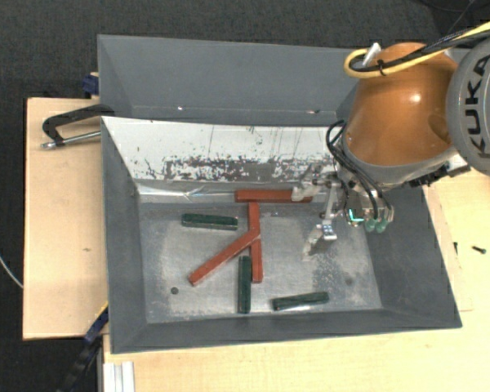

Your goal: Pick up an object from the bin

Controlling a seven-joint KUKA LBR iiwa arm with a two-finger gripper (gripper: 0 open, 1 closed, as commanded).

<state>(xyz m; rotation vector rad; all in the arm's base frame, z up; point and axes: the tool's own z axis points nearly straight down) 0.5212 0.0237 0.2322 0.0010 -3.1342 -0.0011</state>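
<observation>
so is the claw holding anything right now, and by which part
Nothing shows in the claw. It hangs over bare floor of the grey metal bin, just right of the red-brown flat bar that lies along the back wall.

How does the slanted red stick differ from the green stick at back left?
The slanted red stick is red-brown and longer; the green stick is dark green and shorter. The slanted red stick lies diagonally, the green stick nearly level across the view. The slanted red stick's upper end meets a second red stick; the green stick touches nothing. Both are slim straight bars lying flat.
</observation>
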